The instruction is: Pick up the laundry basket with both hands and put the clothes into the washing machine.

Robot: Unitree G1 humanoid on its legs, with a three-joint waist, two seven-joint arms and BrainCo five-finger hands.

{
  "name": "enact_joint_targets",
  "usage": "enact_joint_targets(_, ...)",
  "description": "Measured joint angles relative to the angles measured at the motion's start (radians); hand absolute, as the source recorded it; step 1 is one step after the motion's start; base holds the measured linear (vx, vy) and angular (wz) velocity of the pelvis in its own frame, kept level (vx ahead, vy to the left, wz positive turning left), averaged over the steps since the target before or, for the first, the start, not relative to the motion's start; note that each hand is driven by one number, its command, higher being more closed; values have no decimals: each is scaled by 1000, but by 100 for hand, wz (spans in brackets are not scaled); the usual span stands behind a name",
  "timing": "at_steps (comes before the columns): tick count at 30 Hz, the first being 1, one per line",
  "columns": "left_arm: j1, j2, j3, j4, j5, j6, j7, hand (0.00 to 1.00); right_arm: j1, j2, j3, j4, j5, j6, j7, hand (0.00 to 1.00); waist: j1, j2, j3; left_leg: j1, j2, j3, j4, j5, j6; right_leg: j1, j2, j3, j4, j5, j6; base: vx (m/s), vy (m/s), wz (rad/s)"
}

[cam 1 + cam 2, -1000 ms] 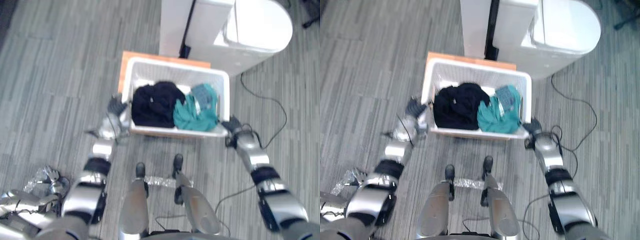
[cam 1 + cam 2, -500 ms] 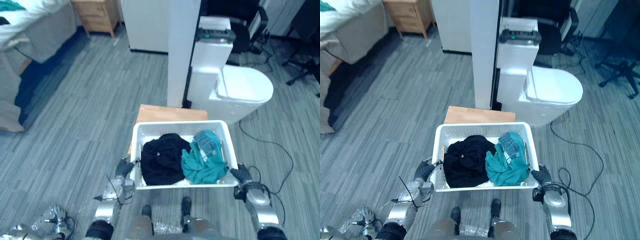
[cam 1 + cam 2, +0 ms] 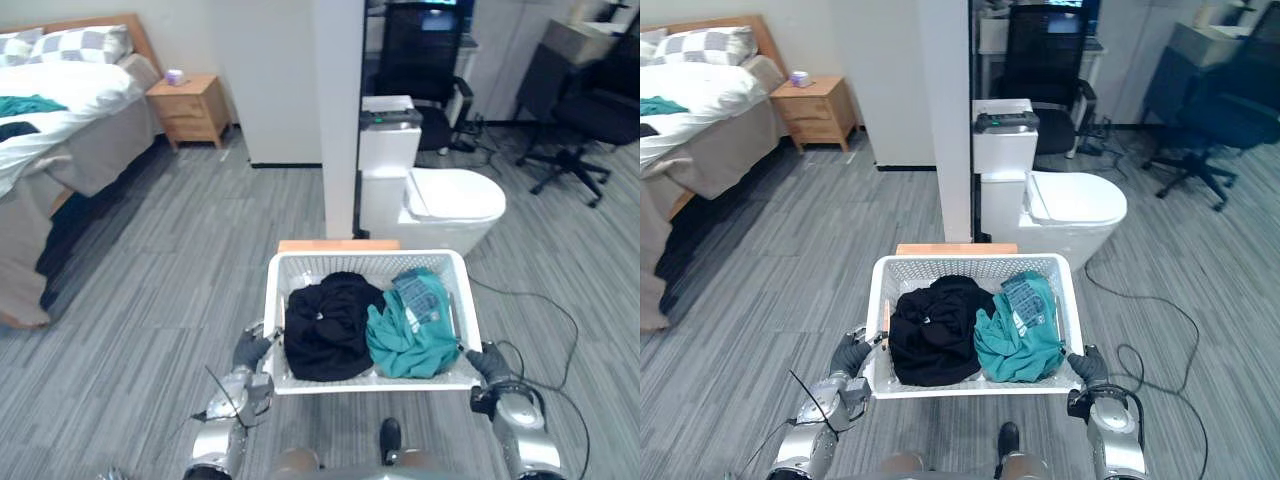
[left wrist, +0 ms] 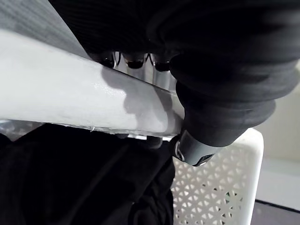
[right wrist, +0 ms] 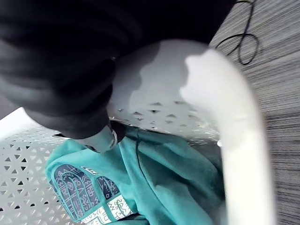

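Note:
A white laundry basket (image 3: 365, 259) hangs in front of me, held at its two short sides. Inside lie a black garment (image 3: 325, 326) on the left and a teal garment (image 3: 411, 328) on the right. My left hand (image 3: 251, 351) grips the left rim (image 4: 70, 93), fingers curled under it and thumb (image 4: 192, 150) inside. My right hand (image 3: 489, 361) clasps the right wall (image 5: 154, 103), its thumb (image 5: 101, 139) inside above the teal cloth (image 5: 140, 183). The white toilet (image 3: 425, 190) stands just beyond the basket.
A wooden table stands under the basket's far edge. A white pillar (image 3: 336, 100) rises beside the toilet. A bed (image 3: 50, 110) and nightstand (image 3: 190, 105) are far left; office chairs (image 3: 590, 120) stand at the back right.
The camera has swung up from the floor toward the room. The basket has stayed between both hands and has come up off the wooden table.

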Motion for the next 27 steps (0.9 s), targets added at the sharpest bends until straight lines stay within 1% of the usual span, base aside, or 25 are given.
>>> enact_joint_targets(1,-8,12,-5,-1,0,3,3,100,9,14,-6,-1,1,2,2,100,-6,-33,6,-1,-41,25,-36,30,28,-18,-34,40,3,2,2,-376,280,-15)
enact_joint_targets(2,-8,16,-11,0,0,3,3,100,17,16,-7,-2,1,2,1,100,-9,-44,5,-2,-59,36,-38,38,39,-23,-49,54,4,2,2,-276,207,-27)
enact_joint_targets(3,-9,15,-24,-1,1,4,10,100,28,21,-15,-3,1,2,-2,100,-10,-51,5,-2,-78,64,-41,52,59,-29,-64,83,0,-24,32,-228,228,-52)
enact_joint_targets(4,-11,12,-37,-1,2,4,20,100,30,35,-23,-3,2,2,-23,100,-3,-49,4,0,-76,102,-74,80,77,-39,-69,86,-13,-117,60,-213,233,-71)
enact_joint_targets(5,-15,11,-40,-2,3,4,21,100,28,41,-22,-6,2,2,-33,100,2,-40,-3,1,-72,125,-103,102,90,-50,-74,61,-12,-134,47,-250,249,-97)
enact_joint_targets(6,-26,12,-27,-6,3,3,27,100,25,50,-13,-20,2,3,-40,100,4,-42,-2,6,-66,182,-167,146,116,-70,-92,-35,21,-129,25,-212,193,-108)
enact_joint_targets(7,-40,11,-15,-8,3,4,30,100,24,56,-8,-35,2,3,-40,100,8,-41,-3,20,-59,231,-234,184,125,-73,-105,-132,126,-121,-12,-238,208,-113)
enact_joint_targets(8,-43,10,-8,-16,3,3,32,100,22,58,-3,-40,1,3,-42,100,12,-41,-3,33,-55,258,-267,201,127,-68,-111,-169,199,-136,-34,-109,117,-117)
enact_joint_targets(9,-43,10,-2,-35,2,3,38,100,12,63,-3,-41,1,3,-42,100,19,-41,-2,51,-45,298,-304,221,131,-50,-112,-207,306,-183,-54,-157,135,-145)
enact_joint_targets(10,-45,10,1,-64,2,1,41,100,-7,68,-4,-42,1,4,-45,100,26,-40,-3,60,-33,351,-343,245,124,-4,-109,-231,423,-298,-44,-124,91,-144)
enact_joint_targets(11,-47,13,2,-75,2,-1,42,100,-18,67,-5,-42,1,4,-45,100,24,-43,-4,61,-30,376,-364,257,125,10,-110,-234,447,-330,-42,-192,84,-154)
enact_joint_targets(13,-61,12,18,-81,-1,-6,42,100,-59,55,2,-42,1,4,-45,100,25,-43,-4,60,-13,484,-424,281,124,54,-127,-266,499,-391,-46,-177,24,-147)
enact_joint_targets(15,-54,13,72,-94,-20,-7,45,100,-120,22,66,-36,-1,4,-44,100,38,-42,-5,60,16,646,-464,286,109,102,-147,-348,458,-400,-55,-153,-10,-216)
enact_joint_targets(16,-55,13,90,-97,-26,-8,45,100,-141,14,84,-32,-1,4,-42,100,39,-43,-5,56,25,693,-475,288,101,108,-146,-359,426,-399,-53,-196,-34,-278)
enact_joint_targets(17,-56,19,111,-109,-42,-12,47,100,-182,0,110,-24,-3,4,-41,100,39,-46,-7,43,42,795,-492,302,91,117,-124,-352,311,-383,-30,-130,-28,-218)
enact_joint_targets(18,-60,23,111,-111,-42,-16,47,100,-191,-2,110,-21,-3,4,-41,100,38,-51,-7,39,51,842,-492,306,86,118,-110,-327,263,-370,-23,-166,-95,-239)
enact_joint_targets(19,-63,25,107,-110,-42,-18,47,100,-199,-3,108,-9,-3,4,-40,100,23,-67,-7,36,57,895,-481,308,83,132,-88,-259,167,-324,-30,-87,-112,-138)
enact_joint_targets(20,-63,24,101,-108,-42,-17,47,100,-196,-3,103,1,-3,4,-40,100,14,-77,-9,35,62,916,-464,305,78,146,-85,-231,120,-318,-24,-83,-210,-141)
enact_joint_targets(21,-62,22,78,-105,-42,-14,47,100,-180,1,84,12,-3,6,-39,100,-7,-82,-7,27,108,947,-385,284,53,160,-55,-196,74,-286,-31,7,-256,-113)
enact_joint_targets(22,-61,21,54,-103,-41,-13,46,100,-134,7,65,-9,-3,6,-36,100,-17,-92,-1,9,194,943,-226,231,28,184,-25,-156,46,-273,-36,32,-270,-119)
enact_joint_targets(23,-59,18,42,-95,-41,-13,46,100,-109,6,61,-21,-3,6,-37,100,-15,-90,2,-1,254,935,-129,201,16,197,-3,-133,32,-267,-43,37,-260,-139)
enact_joint_targets(24,-56,9,34,-68,-41,-11,45,100,-62,12,50,-49,-3,6,-36,100,-1,-76,10,-20,387,906,77,177,33,240,57,-79,14,-271,-70,55,-241,-159)
enact_joint_targets(25,-42,1,28,-63,-41,-3,43,100,-35,14,44,-62,-3,6,-37,100,0,-61,20,-58,502,832,268,193,128,255,118,-14,25,-293,-112,36,-218,-167)
enact_joint_targets(26,-28,-5,27,-63,-41,-2,41,100,-30,13,40,-62,-3,7,-37,100,2,-56,21,-89,535,767,339,219,183,257,141,16,40,-301,-124,57,-173,-160)
enact_joint_targets(27,-8,-8,32,-63,-41,1,39,100,-23,13,31,-65,-3,7,-38,100,10,-42,29,-137,546,651,409,283,245,252,170,72,62,-318,-151,76,-100,-170)
